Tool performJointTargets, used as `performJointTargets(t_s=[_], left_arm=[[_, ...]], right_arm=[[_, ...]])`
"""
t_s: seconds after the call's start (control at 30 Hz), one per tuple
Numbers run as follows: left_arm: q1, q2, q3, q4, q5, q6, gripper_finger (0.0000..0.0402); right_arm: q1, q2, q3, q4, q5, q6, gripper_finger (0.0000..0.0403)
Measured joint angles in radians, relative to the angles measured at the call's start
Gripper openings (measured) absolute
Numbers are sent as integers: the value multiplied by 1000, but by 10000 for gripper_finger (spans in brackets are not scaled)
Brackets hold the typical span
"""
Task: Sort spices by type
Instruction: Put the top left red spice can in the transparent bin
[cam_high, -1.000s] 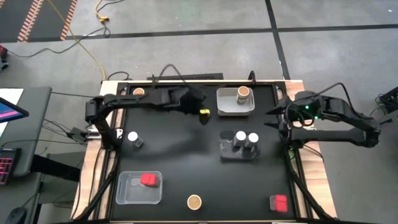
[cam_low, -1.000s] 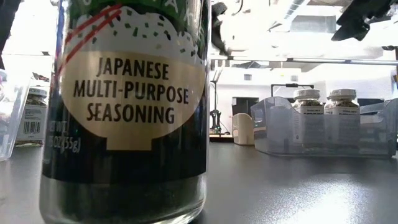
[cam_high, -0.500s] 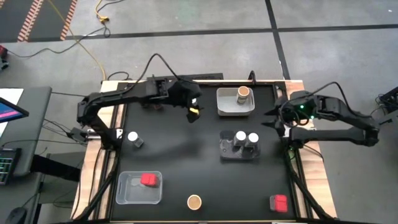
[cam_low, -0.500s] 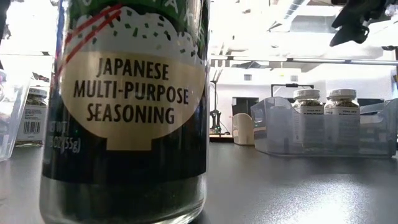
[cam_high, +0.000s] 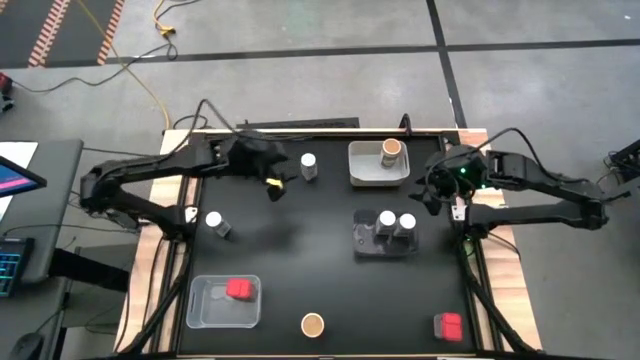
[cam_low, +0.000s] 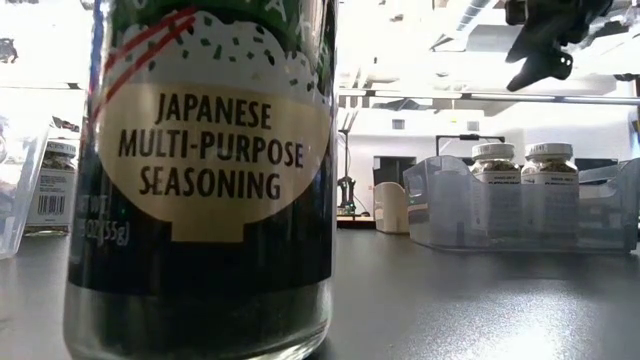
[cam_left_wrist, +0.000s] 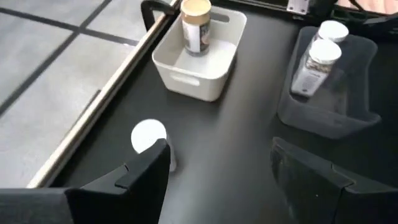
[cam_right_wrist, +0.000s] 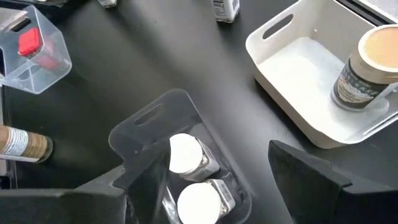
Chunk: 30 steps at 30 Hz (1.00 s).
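My left gripper (cam_high: 272, 186) hangs open over the far left of the black table; its fingers (cam_left_wrist: 146, 171) stand just short of a white-lidded jar (cam_left_wrist: 148, 135) that stands upright on its base near the far edge (cam_high: 308, 165). My right gripper (cam_high: 430, 192) is open above the clear tray (cam_right_wrist: 149, 124) that holds two white-lidded jars (cam_right_wrist: 185, 152). A cork-topped jar (cam_high: 391, 152) stands in the white tray (cam_left_wrist: 186, 78). Another white-lidded jar (cam_high: 214, 222) stands on the table's left. A red box (cam_high: 239, 289) sits in a clear tray.
A cork-topped jar (cam_high: 312, 324) stands at the near edge and fills the low view (cam_low: 200, 180). A red box (cam_high: 448, 325) lies at the near right corner. The wooden rail (cam_left_wrist: 93, 112) runs along the far edge. Bare table lies at the middle (cam_high: 300, 250).
My left gripper has drawn back toward the table's left edge, and the white-lidded jar it covered now stands alone near the far edge. My right gripper has moved toward the table's left, closer to the clear tray with the two jars.
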Motion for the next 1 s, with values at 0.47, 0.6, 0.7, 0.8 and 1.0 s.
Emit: performJointTargets(t_s=[0.47, 0.6, 0.7, 0.8, 1.0], left_arm=[[37, -264, -92, -199, -64, -48, 260], [37, -270, -92, -273, -85, 78, 260], [37, -258, -92, -355, -72, 79, 260], [37, -237, -92, -403, -72, 62, 260], [37, -181, -89, -413, -43, 133, 260]], right_arm=[[0, 12, 0, 34, 4, 25, 299], [0, 18, 1, 61, 4, 27, 299], [0, 28, 1, 70, 7, 45, 299], [0, 32, 1, 66, 7, 64, 299], [0, 38, 1, 67, 7, 77, 299]])
